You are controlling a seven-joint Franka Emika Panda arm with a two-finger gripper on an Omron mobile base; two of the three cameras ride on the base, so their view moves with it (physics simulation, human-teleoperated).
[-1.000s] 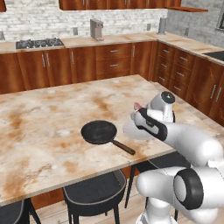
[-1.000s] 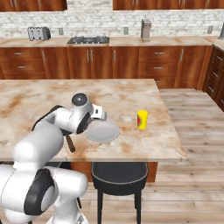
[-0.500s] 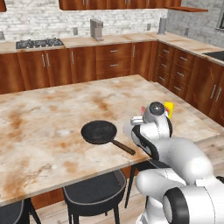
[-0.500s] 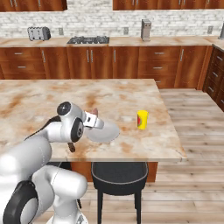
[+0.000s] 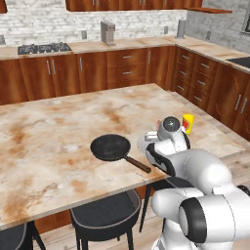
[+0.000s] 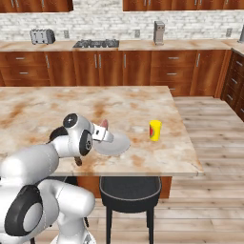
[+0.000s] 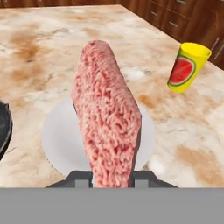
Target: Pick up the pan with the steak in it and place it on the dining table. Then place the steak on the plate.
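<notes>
Steak held on edge above the plate

The tool (image 7: 111, 177) is clamped on the steak (image 7: 107, 113), which stands over the plate (image 7: 57, 135) on the bench (image 5: 49, 127); the empty pan (image 5: 111, 147) lies beside the plate, a yellow cup (image 7: 188, 66) nearby

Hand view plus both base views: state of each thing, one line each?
steak: gripped, held edge-up above the plate
gripper: shut on the steak
plate: bare, flat on the dining table
pan: empty, on the table
yellow cup: upright, right of the plate
dining table: bears pan, plate, cup
</notes>
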